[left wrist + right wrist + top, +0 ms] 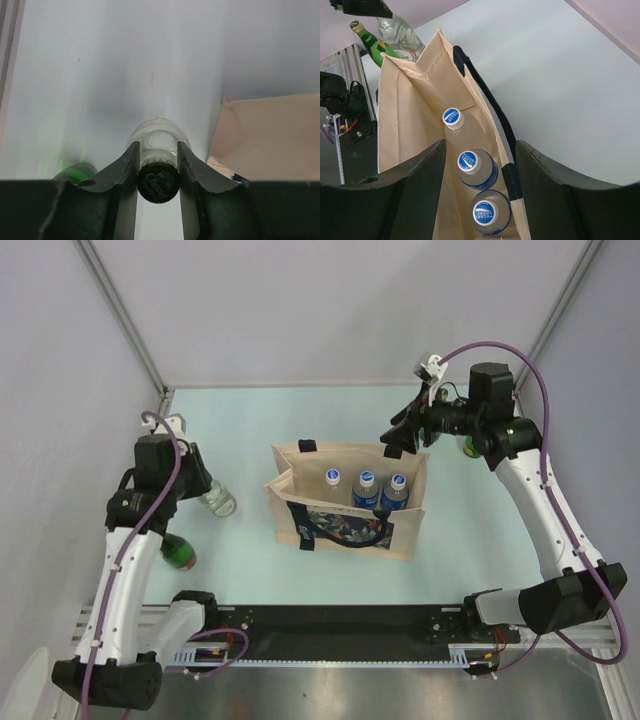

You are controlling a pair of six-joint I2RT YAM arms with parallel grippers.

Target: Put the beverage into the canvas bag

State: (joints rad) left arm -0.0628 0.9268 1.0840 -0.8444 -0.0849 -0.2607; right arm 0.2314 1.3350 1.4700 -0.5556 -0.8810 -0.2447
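The beige canvas bag [300, 495] with navy handles stands open at the table's middle. Three blue-capped Pocari Sweat bottles [366, 487] stand in a row inside it, also seen in the right wrist view [468, 161]. My left gripper [203, 487] is left of the bag and shut on the neck of a clear glass bottle [220, 504] with a dark green Chang cap [158, 182]; its fingers [131, 162] press both sides of the neck. My right gripper [405, 437] hovers open and empty over the bag's right end [405, 115].
A green glass bottle [178, 553] stands near the left arm, close to the front rail, and shows in both wrist views [75, 172] [370, 42]. A green object [468, 447] is partly hidden behind the right arm. Grey walls enclose the table.
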